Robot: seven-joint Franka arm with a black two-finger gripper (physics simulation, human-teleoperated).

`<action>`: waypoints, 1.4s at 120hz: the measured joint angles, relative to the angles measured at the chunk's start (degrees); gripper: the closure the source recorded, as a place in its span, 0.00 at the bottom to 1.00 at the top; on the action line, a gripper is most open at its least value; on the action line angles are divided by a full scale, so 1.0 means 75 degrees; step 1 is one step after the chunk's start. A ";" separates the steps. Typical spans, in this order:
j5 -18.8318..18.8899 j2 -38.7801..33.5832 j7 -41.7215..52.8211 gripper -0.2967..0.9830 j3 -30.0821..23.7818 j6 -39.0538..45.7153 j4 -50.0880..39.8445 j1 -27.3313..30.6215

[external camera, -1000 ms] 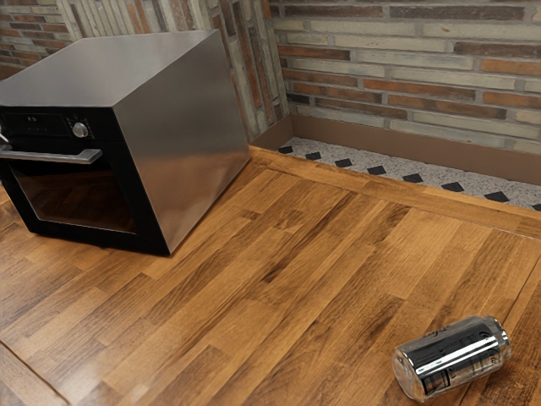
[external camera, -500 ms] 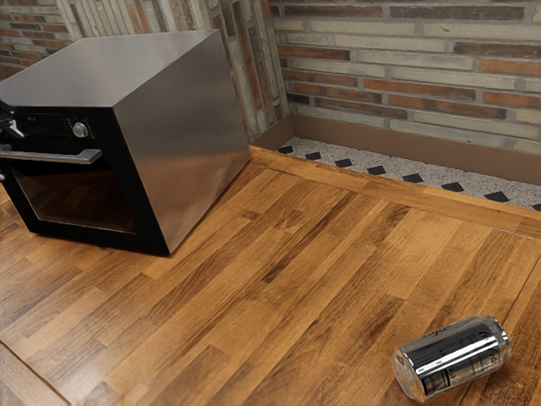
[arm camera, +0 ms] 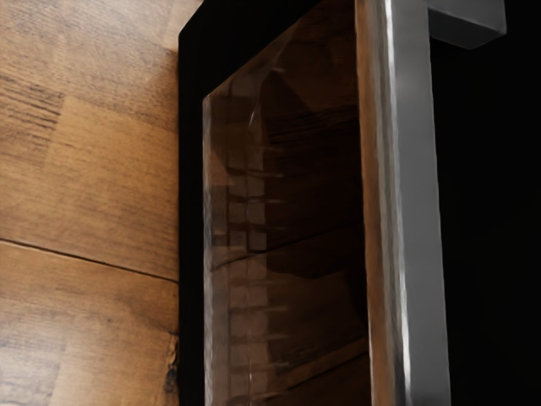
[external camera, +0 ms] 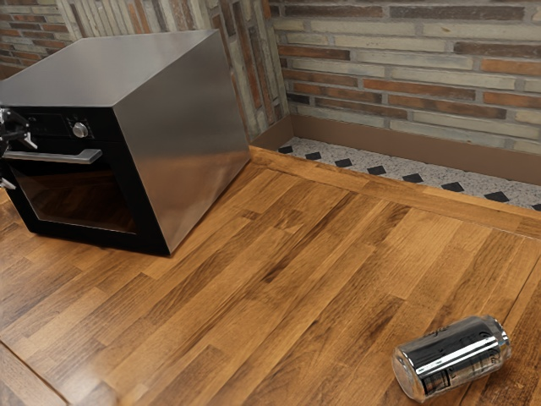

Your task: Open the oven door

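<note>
- Two fingers of the gripper (external camera: 19,161) spread wide near the handle (external camera: 72,157), holding nothing
- One oven door (external camera: 144,203), closed
- One can (external camera: 450,359) lying on the table (external camera: 279,271)

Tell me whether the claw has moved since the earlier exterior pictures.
Yes, the claw has shifted toward the exterior view's right, nearer the round knob.
</note>
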 joint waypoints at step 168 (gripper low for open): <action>-0.0415 -0.4646 0.0256 0.23 0.0084 0.1437 -0.5579 0.0185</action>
